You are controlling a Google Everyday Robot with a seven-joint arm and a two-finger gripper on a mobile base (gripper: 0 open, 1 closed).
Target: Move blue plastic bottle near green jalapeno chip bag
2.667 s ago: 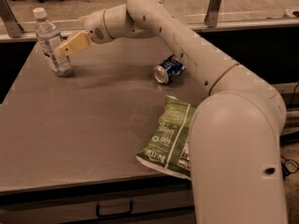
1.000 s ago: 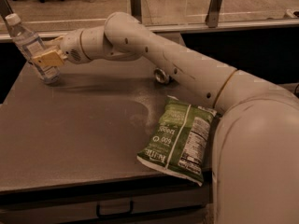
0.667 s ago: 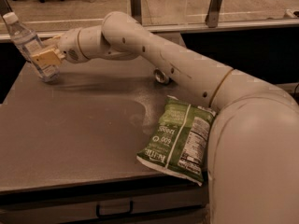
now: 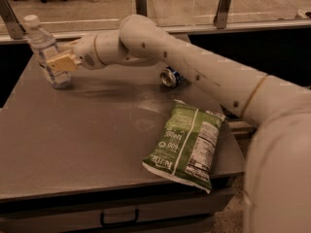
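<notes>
Beige gripper (image 4: 56, 62) pinches the blue plastic bottle (image 4: 42, 40), now carried slightly right toward the green jalapeno chip bag (image 4: 187, 144), though well apart

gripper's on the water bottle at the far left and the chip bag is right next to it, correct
No. The camera view shows the gripper on the water bottle far left, but the chip bag lies at the front right, well apart.

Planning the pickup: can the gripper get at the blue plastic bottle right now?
Likely yes: the gripper is right against the blue plastic bottle at the far-left corner of the table; nothing stands between them.
</notes>
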